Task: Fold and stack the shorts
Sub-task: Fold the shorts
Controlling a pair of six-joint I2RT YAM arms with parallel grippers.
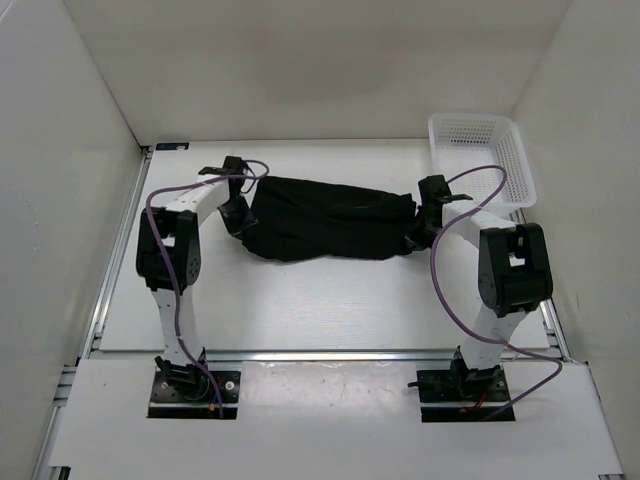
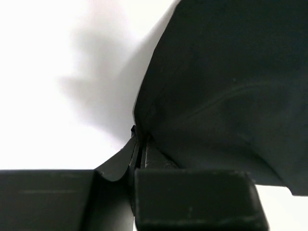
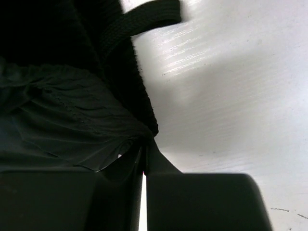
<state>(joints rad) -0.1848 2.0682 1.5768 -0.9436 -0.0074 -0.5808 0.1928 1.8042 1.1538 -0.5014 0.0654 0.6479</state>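
As my left gripper [image 1: 238, 214] and right gripper [image 1: 419, 233] each clamp an end of the shorts [image 1: 330, 226], I judge the cloth between them is stretched for folding.

The black soft cloth shorts [image 1: 330, 220], mid-frame, look matt and crumpled; the right wrist view shows a coarser, ribbed black waistband [image 3: 139, 96] at upper left. The white smooth desk [image 1: 330, 300] carries a faint streaky sheen. At upper right, the white plastic mesh basket [image 1: 512, 165] looks slightly glossy.
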